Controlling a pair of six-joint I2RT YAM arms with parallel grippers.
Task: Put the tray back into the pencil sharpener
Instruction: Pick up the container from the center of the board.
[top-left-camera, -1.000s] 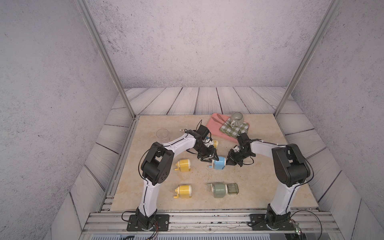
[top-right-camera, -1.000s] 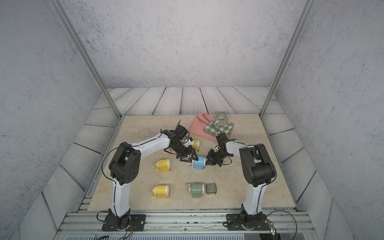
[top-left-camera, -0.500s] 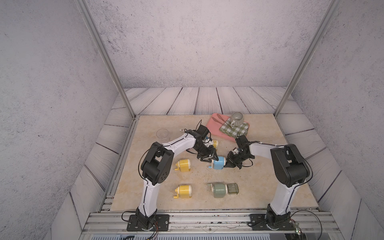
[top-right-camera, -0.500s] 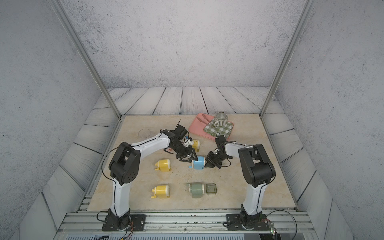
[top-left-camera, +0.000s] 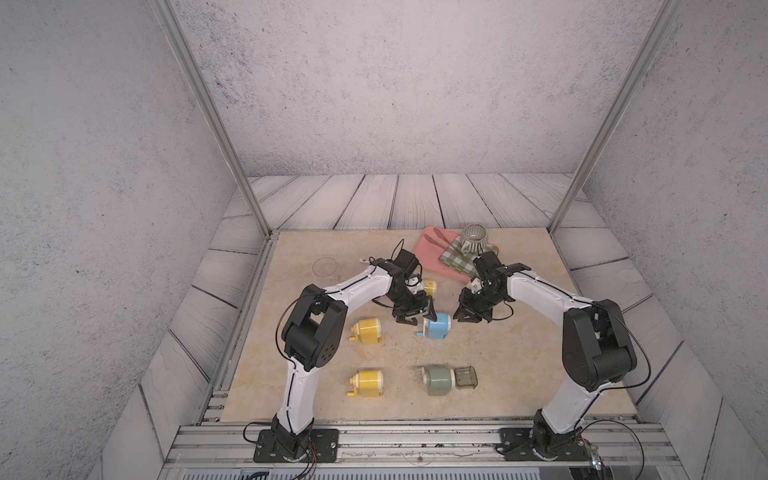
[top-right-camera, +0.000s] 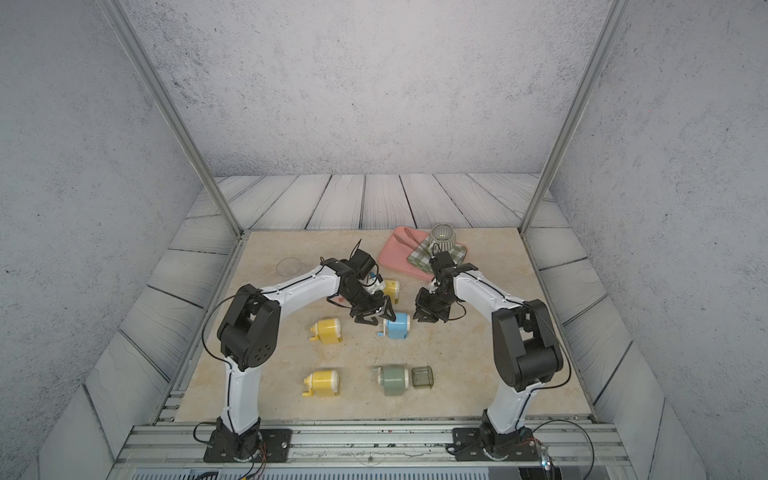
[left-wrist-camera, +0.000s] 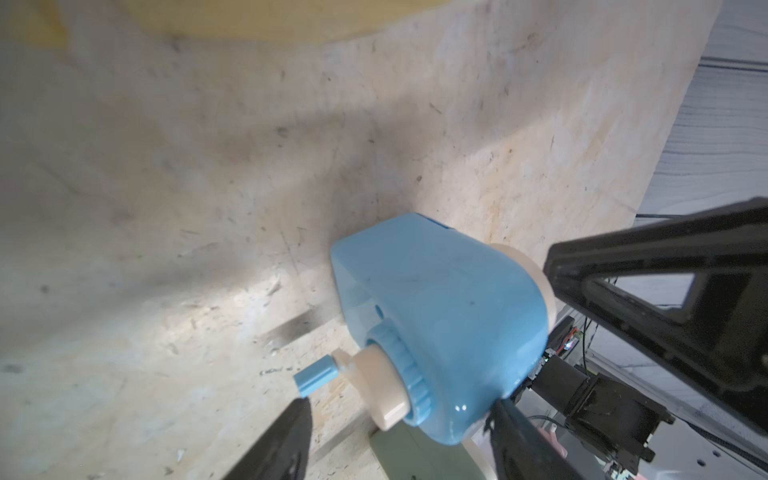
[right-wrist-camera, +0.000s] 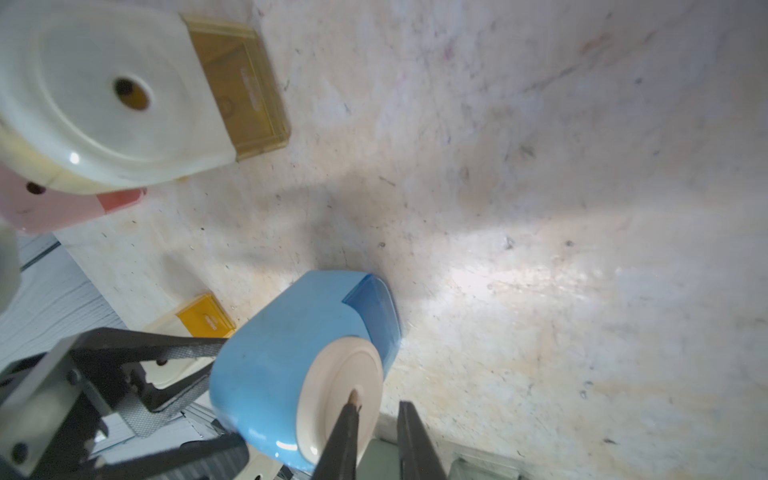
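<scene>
The blue pencil sharpener (top-left-camera: 436, 326) (top-right-camera: 399, 326) stands upright mid-table, crank toward the left arm. Its translucent blue tray (right-wrist-camera: 371, 309) sits inside the body, flush with the cream end face. My left gripper (top-left-camera: 415, 316) (left-wrist-camera: 401, 415) is open. Its fingers (left-wrist-camera: 291, 436) stand on either side of the sharpener's (left-wrist-camera: 436, 316) crank end, and one is clearly apart from it. My right gripper (top-left-camera: 469, 318) (right-wrist-camera: 379, 403) hovers at the cream face (right-wrist-camera: 332, 390), open by a narrow gap with nothing in it.
A green sharpener (top-left-camera: 438, 380) lies near the front with its dark clear tray (top-left-camera: 465, 377) pulled out beside it. Three yellow sharpeners (top-left-camera: 368, 330) (top-left-camera: 368, 383) (top-left-camera: 430, 286) lie around. A pink board (top-left-camera: 432, 245) with a checked cloth and a cup (top-left-camera: 473, 237) is at the back, and a glass (top-left-camera: 324, 266) at the back left.
The left jaws have spread wider around the blue sharpener. The right jaws, shut before, have parted slightly. The left arm has hardly moved; the right gripper has risen.
</scene>
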